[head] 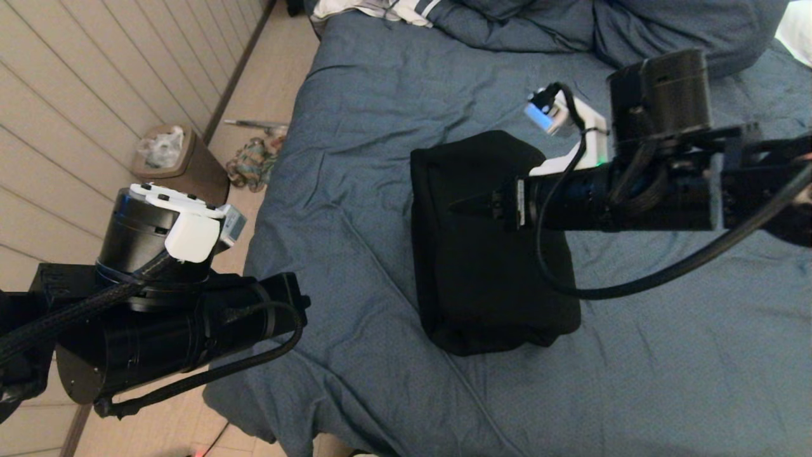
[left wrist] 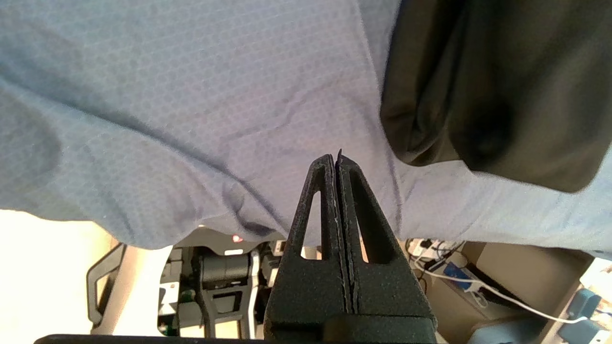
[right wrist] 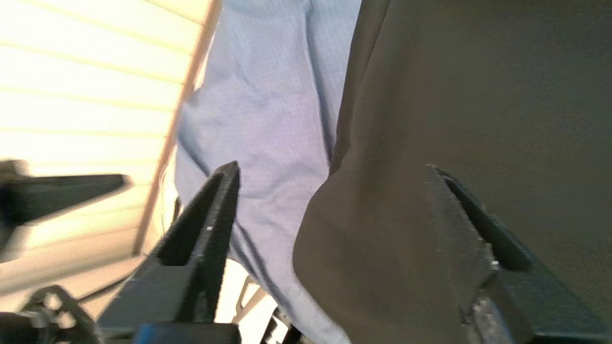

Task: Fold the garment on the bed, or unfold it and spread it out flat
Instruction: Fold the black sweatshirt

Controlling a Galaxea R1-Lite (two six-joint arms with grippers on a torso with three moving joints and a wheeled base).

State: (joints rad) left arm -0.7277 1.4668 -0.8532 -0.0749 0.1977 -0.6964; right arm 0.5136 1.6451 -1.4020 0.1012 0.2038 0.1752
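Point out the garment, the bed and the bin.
garment [head: 488,254]: head view, middle of the folded black bundle.
bed [head: 355,146]: head view, bare blue duvet left of the garment.
bin [head: 190,168]: head view, brown side wall, on the floor beside the bed.

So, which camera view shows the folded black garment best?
The head view: the whole folded garment lies on the bed, partly behind the right arm. Both wrist views show only one corner of it.
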